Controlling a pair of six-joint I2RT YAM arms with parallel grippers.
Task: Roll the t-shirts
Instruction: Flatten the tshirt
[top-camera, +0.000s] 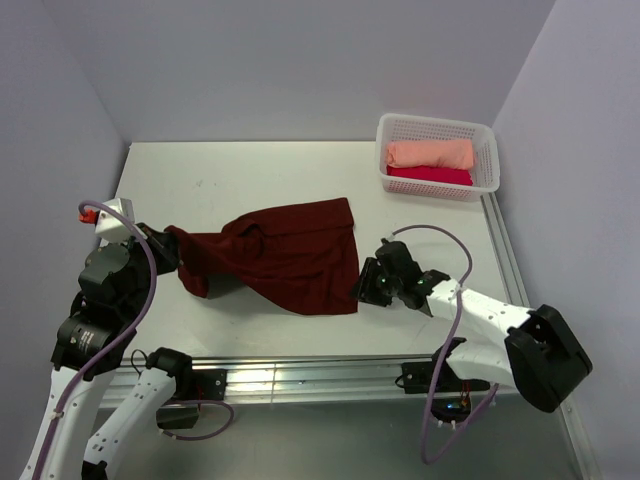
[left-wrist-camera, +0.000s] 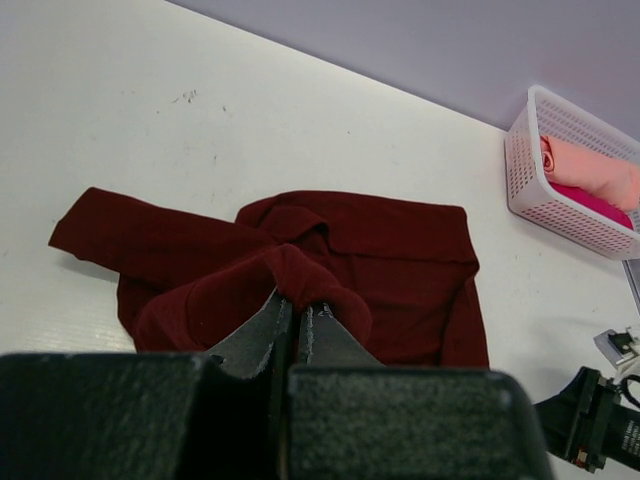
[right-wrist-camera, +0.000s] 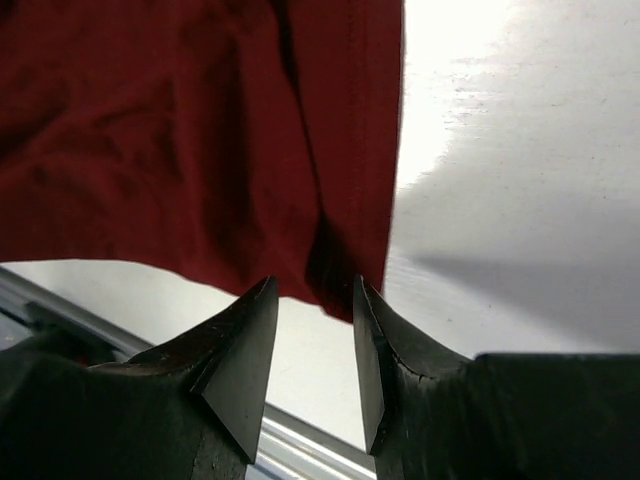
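In the left wrist view the basket (left-wrist-camera: 527, 160) runs off the right edge, and the pink shirt (left-wrist-camera: 600, 205) lies mostly under the peach shirt (left-wrist-camera: 595, 175). The right wrist view crops the maroon shirt (right-wrist-camera: 200, 130) at top and left — whether the right gripper (right-wrist-camera: 315, 330) touches its corner cannot be told.

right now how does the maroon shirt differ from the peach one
The maroon shirt lies loose and rumpled on the table; the peach shirt is a tidy roll in the basket. The left gripper pinches a fold of the maroon shirt; no gripper is near the peach shirt. Both are soft cloth.
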